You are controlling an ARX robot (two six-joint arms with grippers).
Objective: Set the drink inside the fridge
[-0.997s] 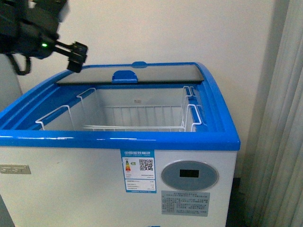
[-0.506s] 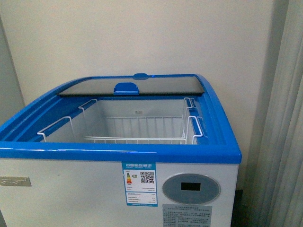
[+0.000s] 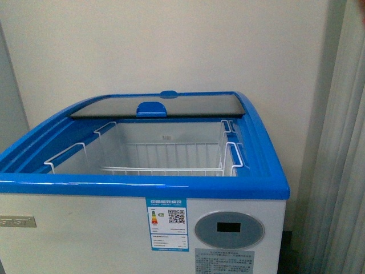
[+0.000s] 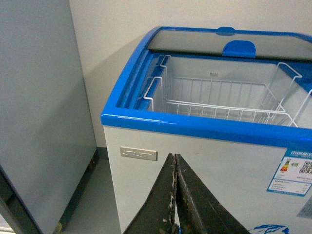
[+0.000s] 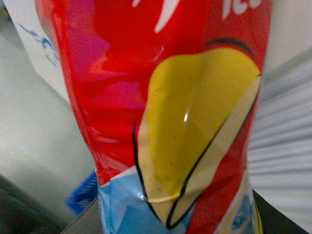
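Observation:
The fridge (image 3: 85, 228) is a white chest freezer with a blue top rim and an oval grey display (image 3: 228, 229). Its glass lid (image 3: 159, 106) is slid to the back, and white wire baskets (image 3: 165, 154) show inside the open top. No gripper shows in the front view. In the left wrist view the fridge (image 4: 204, 161) is close ahead, and my left gripper (image 4: 174, 163) is shut and empty in front of its white wall. In the right wrist view my right gripper is shut on the drink (image 5: 161, 97), whose red and yellow label fills the picture; its cap is out of view.
A plain pale grey cabinet (image 4: 39, 112) stands beside the fridge, with a narrow floor gap between them. A pale wall is behind the fridge. A grey curtain (image 3: 342, 171) hangs to the right of the fridge.
My left arm, which was high at the left over the fridge's rim earlier, has left the front view. The view of the fridge has shifted slightly.

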